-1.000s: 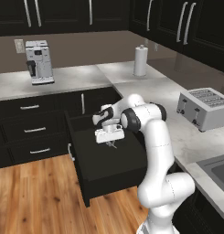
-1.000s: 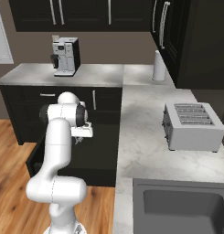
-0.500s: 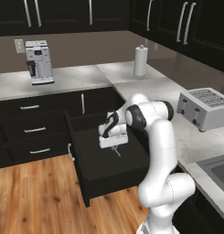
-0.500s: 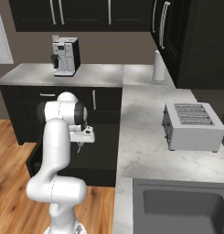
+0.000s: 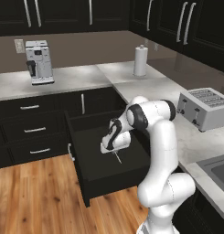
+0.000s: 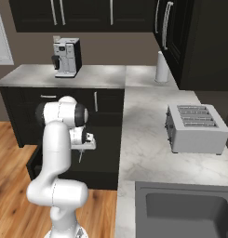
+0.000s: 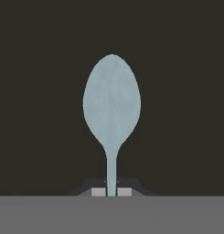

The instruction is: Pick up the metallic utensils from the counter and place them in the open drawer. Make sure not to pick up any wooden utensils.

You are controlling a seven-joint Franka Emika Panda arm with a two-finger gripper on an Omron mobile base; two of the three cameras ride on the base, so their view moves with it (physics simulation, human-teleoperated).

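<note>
Fingers point(image 5: 116, 155) clamped on the spoon point(image 7: 111, 109) handle, bowl pointing straight out ahead and tipped up, long axis in line with the hand. Hanging inside the open drawer point(image 5: 93, 157), dark floor right beneath. Lowering further, then letting go, seems needed next.
</note>
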